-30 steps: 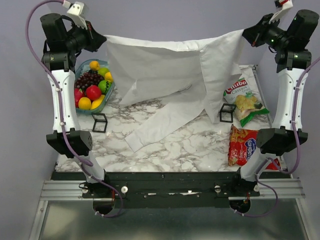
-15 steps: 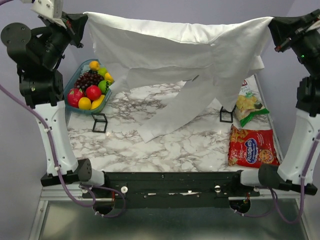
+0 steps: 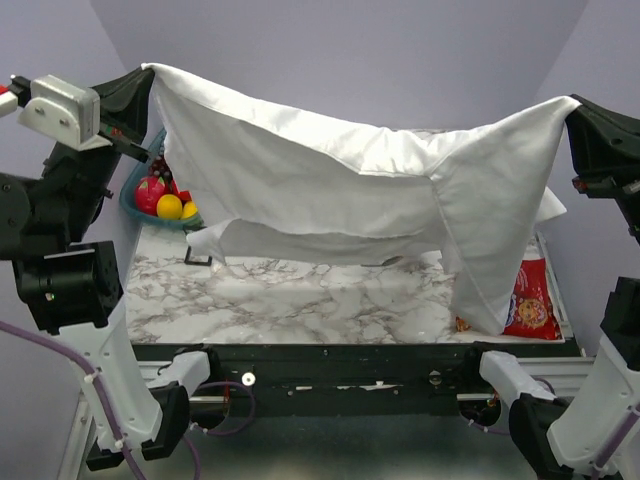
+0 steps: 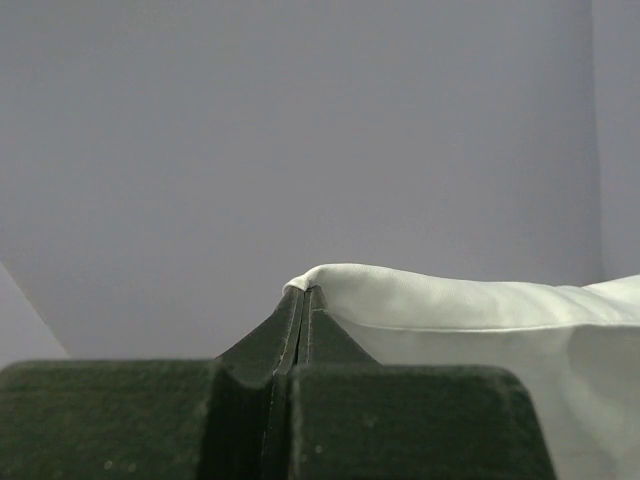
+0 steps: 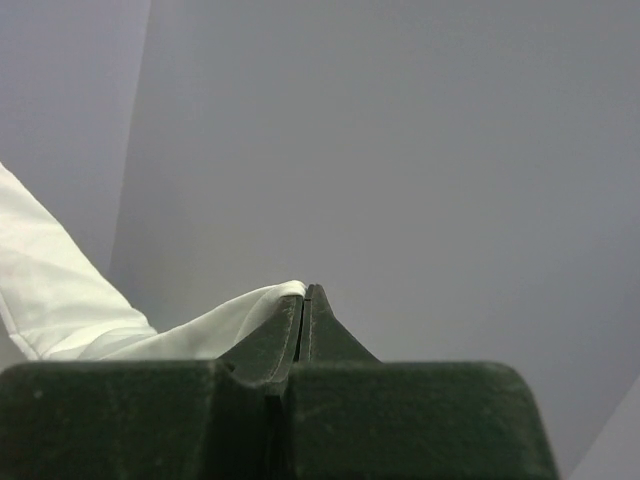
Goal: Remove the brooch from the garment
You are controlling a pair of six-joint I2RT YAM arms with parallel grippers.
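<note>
The garment (image 3: 330, 180), a big white wrinkled shirt, hangs stretched between both arms high above the table. My left gripper (image 3: 148, 78) is shut on its upper left corner; in the left wrist view the cloth (image 4: 470, 300) runs off to the right from the pinched tips of that gripper (image 4: 304, 290). My right gripper (image 3: 578, 104) is shut on the upper right corner, and the right wrist view shows the cloth (image 5: 110, 330) trailing left from the gripper (image 5: 305, 290). A sleeve droops at the right toward the table. The brooch is hidden.
A fruit bowl (image 3: 160, 195) peeks out behind the shirt at the left. A red snack bag (image 3: 530, 300) lies at the right edge of the marble table (image 3: 300, 300). A small black square frame (image 3: 195, 258) stands under the shirt's left hem.
Both arms have risen and swung toward the camera, lifting the shirt off the table. The cloth now hangs as a wide sheet and covers the chips bag and one black frame.
</note>
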